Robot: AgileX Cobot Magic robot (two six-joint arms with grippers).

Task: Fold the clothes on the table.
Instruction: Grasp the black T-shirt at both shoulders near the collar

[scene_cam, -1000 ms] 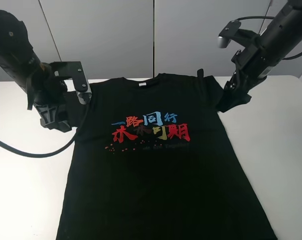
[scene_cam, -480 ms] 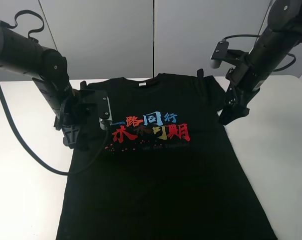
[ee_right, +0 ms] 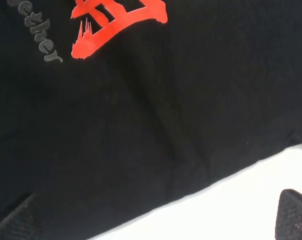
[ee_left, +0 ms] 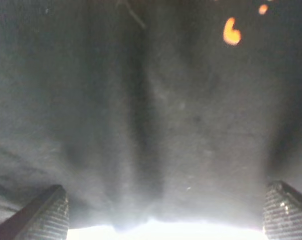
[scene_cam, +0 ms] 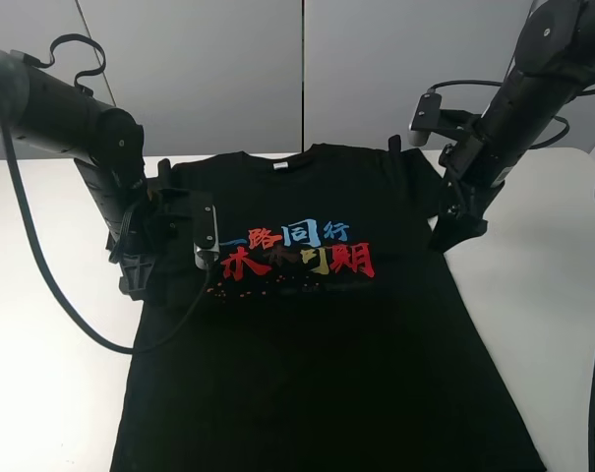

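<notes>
- Swung inward, the left end effector (scene_cam: 145, 278) hangs over the T-shirt's (scene_cam: 307, 354) 10 o'clock edge — jaws apart, empty.
- T-shirt lies flat mid-desk (scene_cam: 41, 393), collar toward 12 o'clock; no fold made yet.
- At its 2 o'clock edge, the right end effector (scene_cam: 456, 228) — apart too, empty.

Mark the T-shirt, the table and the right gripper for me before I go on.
T-shirt (scene_cam: 317, 354), exterior high view, plain front below the print.
table (scene_cam: 543, 295), exterior high view, bare top right of the shirt.
right gripper (ee_right: 155, 217), right wrist view, midway between its fingertips.
</notes>
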